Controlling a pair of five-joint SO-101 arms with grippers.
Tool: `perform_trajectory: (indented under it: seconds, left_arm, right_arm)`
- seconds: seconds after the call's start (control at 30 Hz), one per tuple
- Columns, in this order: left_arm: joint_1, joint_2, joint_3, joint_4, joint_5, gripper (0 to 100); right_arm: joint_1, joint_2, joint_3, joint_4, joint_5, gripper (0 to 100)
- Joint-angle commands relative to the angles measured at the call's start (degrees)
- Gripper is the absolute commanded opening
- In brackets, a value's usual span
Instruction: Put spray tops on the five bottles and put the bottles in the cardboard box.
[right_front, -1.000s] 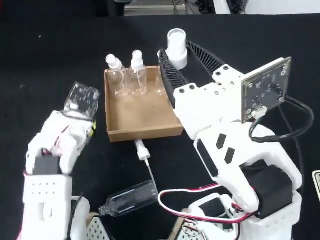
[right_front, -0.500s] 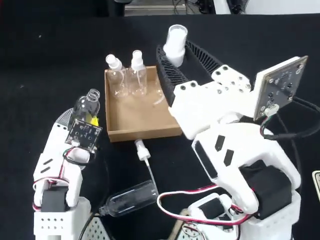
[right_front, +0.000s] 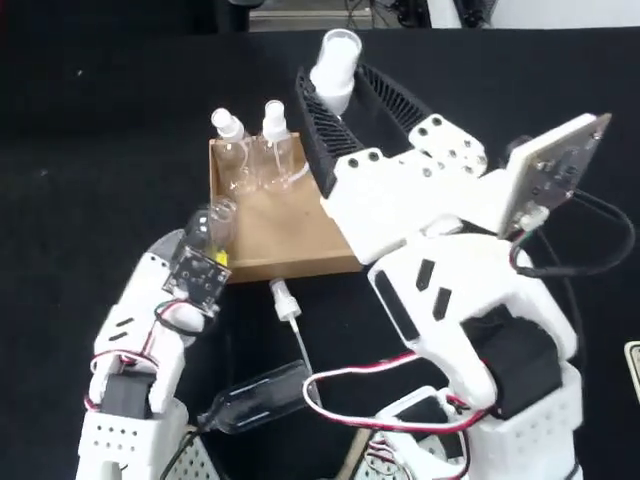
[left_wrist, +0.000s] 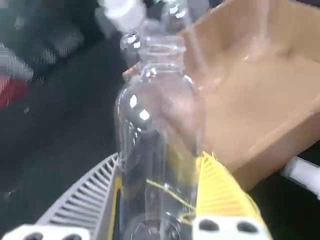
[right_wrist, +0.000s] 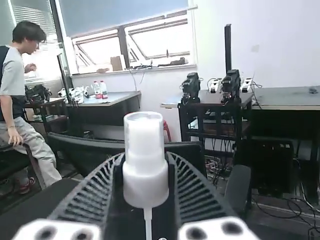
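Cardboard box (right_front: 285, 235) sits mid-surface with its top open. Two capped bottles (right_front: 275, 150) stand upright side by side in its far-left corner. My left gripper (right_front: 200, 240) has its fingers clenched on an uncapped bottle (left_wrist: 157, 140), held at the box's near-left rim with the neck tilted toward the box. My right gripper (right_wrist: 145, 195) hangs raised beyond the box's far-right corner, its fingers grasping a white spray top (right_wrist: 145, 155) upright, with the tube running down between them. Just outside the box's near wall a loose spray top (right_front: 285, 298) lies on the black surface (right_front: 100, 130), tube pointing toward me. Nearer still, a second uncapped bottle (right_front: 258, 395) lies on its side between the two arm bases. The widest stretch of surface is left of the box; the right arm crowds the box's right edge. Count in sight: four bottles, two of them capped; four spray tops, two of them fitted.
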Motion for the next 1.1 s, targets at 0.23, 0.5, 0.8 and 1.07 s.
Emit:
perform_trajectory:
  seconds: [0.23,0.5,0.8,1.07]
  left_arm:
    - [1.1,-0.5,-6.9,-1.3,21.3,3]
    - [1.9,-0.5,-11.4,-1.2,22.9,3]
    - [1.8,-0.5,-12.3,-7.8,22.4,3]
    - [-0.7,-0.5,-11.3,-13.9,22.4,3]
  right_arm:
    - [-1.6,-1.3,0.0,-2.7,-0.9,1.1]
    - [-9.0,-1.3,2.0,-3.4,-0.6,1.1]
    - [-9.8,-1.4,7.0,-14.7,-0.8,1.1]
    - [-10.0,-4.8,12.3,-23.0,-0.9,1.1]
